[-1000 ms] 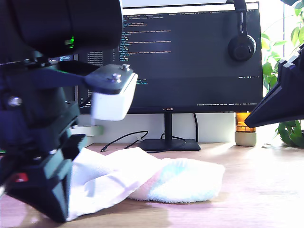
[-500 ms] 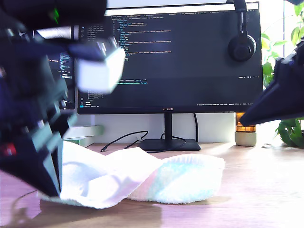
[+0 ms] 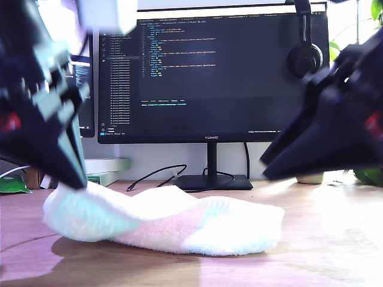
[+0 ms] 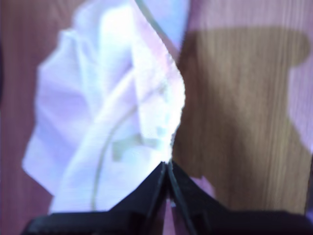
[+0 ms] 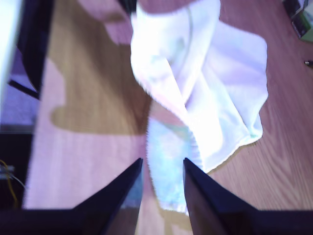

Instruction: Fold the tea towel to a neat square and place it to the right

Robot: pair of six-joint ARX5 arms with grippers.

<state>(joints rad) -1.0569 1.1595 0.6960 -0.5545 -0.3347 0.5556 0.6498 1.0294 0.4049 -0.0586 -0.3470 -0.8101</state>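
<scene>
The tea towel (image 3: 179,221) lies crumpled along the wooden table in the exterior view, white with pink and mint bands. My first gripper (image 3: 76,182) is at the exterior view's left, shut on the towel's raised end. In the first wrist view its jaws (image 4: 166,169) pinch a hem of the towel (image 4: 112,112), which hangs bunched beyond them. My second gripper (image 3: 267,169) hovers at the exterior view's right, above the towel's other end and apart from it. The second wrist view shows it open (image 5: 161,166), with the towel (image 5: 205,88) spread below and nothing between the fingers.
A dark monitor (image 3: 215,78) on a stand fills the back of the table, with headphones (image 3: 304,57) hung on its corner. A black cable (image 3: 155,174) runs to the stand. A plant (image 3: 372,170) stands at the exterior view's far right, and stacked books (image 3: 108,168) lie behind the towel.
My first gripper has risen and drawn the towel's end toward the exterior view's left, stretching the cloth out lower. My second gripper has come in from the exterior view's right, toward the towel.
</scene>
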